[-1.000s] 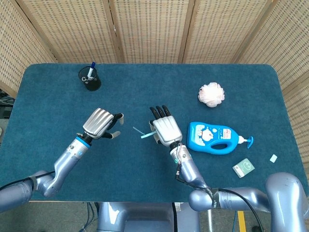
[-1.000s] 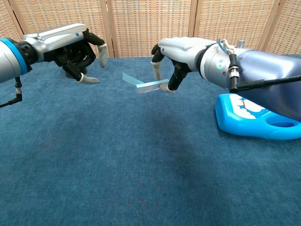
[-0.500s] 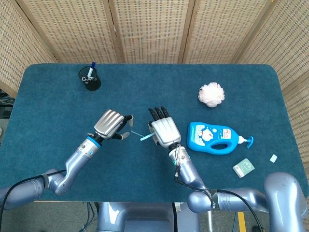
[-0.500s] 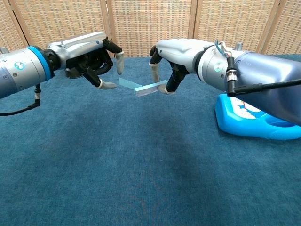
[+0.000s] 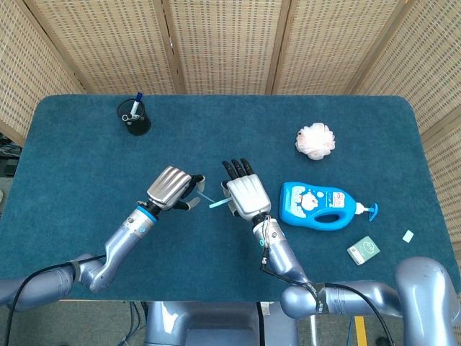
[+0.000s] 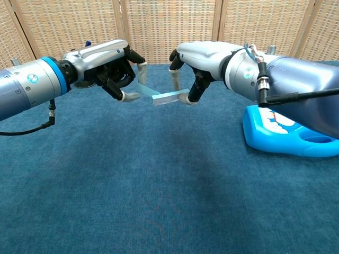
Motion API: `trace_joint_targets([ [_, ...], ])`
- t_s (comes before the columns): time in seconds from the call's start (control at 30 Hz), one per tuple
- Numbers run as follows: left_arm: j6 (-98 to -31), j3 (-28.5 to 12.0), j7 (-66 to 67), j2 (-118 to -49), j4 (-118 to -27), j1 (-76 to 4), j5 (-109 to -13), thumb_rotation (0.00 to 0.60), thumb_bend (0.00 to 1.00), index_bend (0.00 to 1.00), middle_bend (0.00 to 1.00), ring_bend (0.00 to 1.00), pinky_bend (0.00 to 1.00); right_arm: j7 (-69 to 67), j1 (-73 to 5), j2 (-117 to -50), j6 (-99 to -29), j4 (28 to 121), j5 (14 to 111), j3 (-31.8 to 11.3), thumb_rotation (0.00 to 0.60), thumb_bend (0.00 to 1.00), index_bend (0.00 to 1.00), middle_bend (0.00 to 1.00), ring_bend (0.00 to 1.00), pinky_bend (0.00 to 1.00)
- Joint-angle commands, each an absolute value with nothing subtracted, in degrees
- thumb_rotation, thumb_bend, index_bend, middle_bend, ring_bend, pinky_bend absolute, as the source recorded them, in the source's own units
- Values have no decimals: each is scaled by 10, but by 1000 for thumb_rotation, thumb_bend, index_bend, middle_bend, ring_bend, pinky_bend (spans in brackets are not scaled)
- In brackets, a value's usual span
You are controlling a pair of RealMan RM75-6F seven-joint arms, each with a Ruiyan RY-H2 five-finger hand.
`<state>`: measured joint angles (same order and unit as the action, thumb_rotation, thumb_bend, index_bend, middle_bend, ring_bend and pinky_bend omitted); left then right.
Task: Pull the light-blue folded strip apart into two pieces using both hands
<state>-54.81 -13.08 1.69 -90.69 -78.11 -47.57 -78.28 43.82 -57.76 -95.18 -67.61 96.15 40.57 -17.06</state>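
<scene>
The light-blue folded strip (image 5: 211,201) (image 6: 165,97) hangs above the blue table, bent into a V. My right hand (image 5: 247,193) (image 6: 211,57) pinches its right end between thumb and a finger. My left hand (image 5: 171,189) (image 6: 107,65) is close on the strip's other side. Its thumb and forefinger stand apart, one above and one below the free left end. I see no contact between them and the strip. Both hands are off the table top.
A blue pump bottle (image 5: 320,205) (image 6: 286,132) lies just right of my right hand. A pink bath puff (image 5: 315,140) sits behind it. A black pen cup (image 5: 135,117) stands far left. A small green pack (image 5: 364,249) and a white scrap (image 5: 408,236) lie near the right front edge.
My left hand has travelled right, from well clear of the strip to its free end. The right hand and the strip have stayed almost still.
</scene>
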Motion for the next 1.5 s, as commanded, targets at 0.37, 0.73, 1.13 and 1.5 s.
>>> trace_joint_targets([
  [0.37,-552,-128,20,-918,-780,-482,-773,600,361,574,858,849,908,439,-577,-949,-678,961,406,-169,600,504,572,87,0,14],
  [0.73,-553,-127,11,-928,-768,-485,-768,600,428,675,858,849,908,438,-576,-945,-678,963,408,-168,600,504,572,87,0,14],
  [1.13,-564,-121,-5,-933,-747,-480,-772,600,544,766,863,849,908,437,-572,-940,-679,957,413,-165,600,503,572,87,0,14],
  [1.5,-590,-77,-111,-909,-650,-433,-805,600,557,786,865,849,908,427,-566,-942,-666,924,415,-156,600,504,572,89,0,14],
])
